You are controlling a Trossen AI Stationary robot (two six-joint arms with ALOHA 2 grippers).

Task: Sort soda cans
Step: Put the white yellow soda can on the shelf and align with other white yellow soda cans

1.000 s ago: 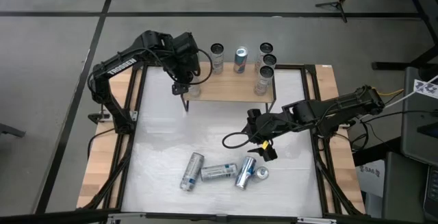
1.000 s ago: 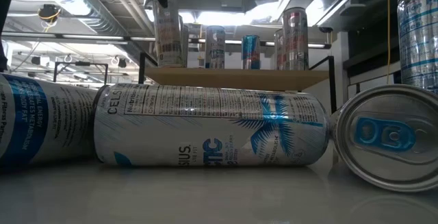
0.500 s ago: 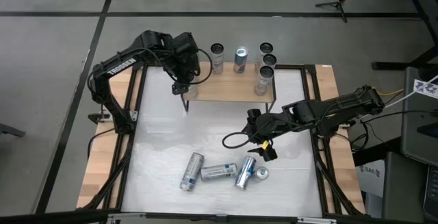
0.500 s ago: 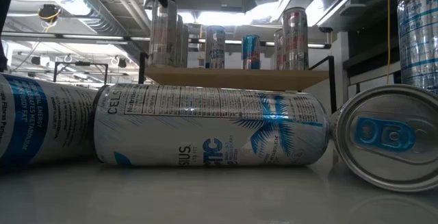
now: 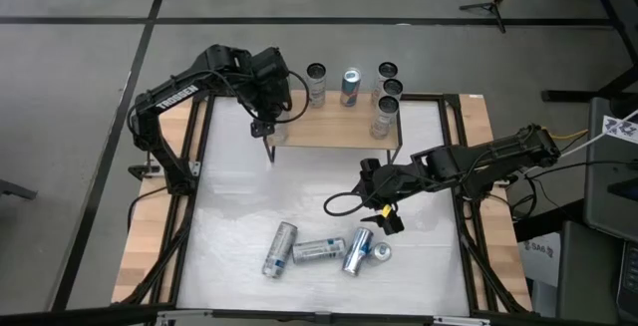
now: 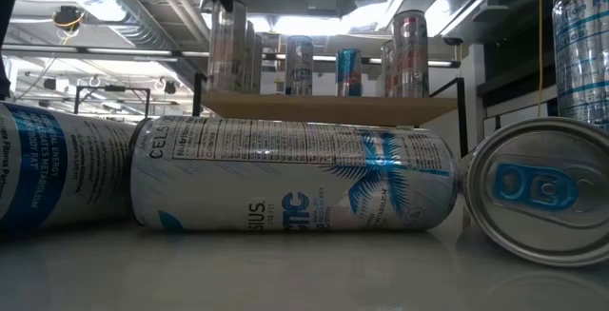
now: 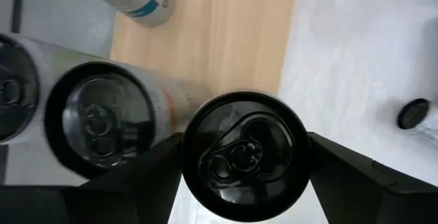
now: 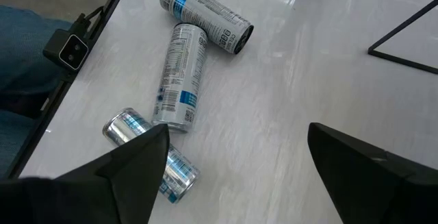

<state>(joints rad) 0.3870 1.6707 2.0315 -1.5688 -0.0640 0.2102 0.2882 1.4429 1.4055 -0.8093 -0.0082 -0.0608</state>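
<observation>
Step in hand: placing a can on the wooden shelf (image 5: pixel 329 132) at twelve o'clock on the worktop (image 5: pixel 239 216); the left gripper (image 5: pixel 276 127) hangs over the shelf's nine o'clock end.
Left jaws: spread to either side of a dark-topped can (image 7: pixel 244 157) that stands upright between them; whether the pads are clear of its wall I cannot tell from the left wrist view.
Shelf cans: other upright cans (image 5: pixel 351 87) stand in a loose row along the shelf's far edge towards one o'clock, with another black-topped can (image 7: pixel 101 125) just beside the one under the left gripper.
Right gripper (image 5: pixel 384 216): over the middle of the worktop, jaws spread and holding nothing, aimed at the cans lying down.
Cans to sort: three lying cans (image 5: pixel 321 250) and an upright one cluster at six o'clock on the worktop; in the right wrist view two long ones (image 8: pixel 179 73) touch end to side, and a single silver one lies nearest the gripper.
Next move, left: a straight lift off the placed can, without knocking its neighbour.
Next move, right: descend on one lying can across its width, then stand it up for the shelf.
</observation>
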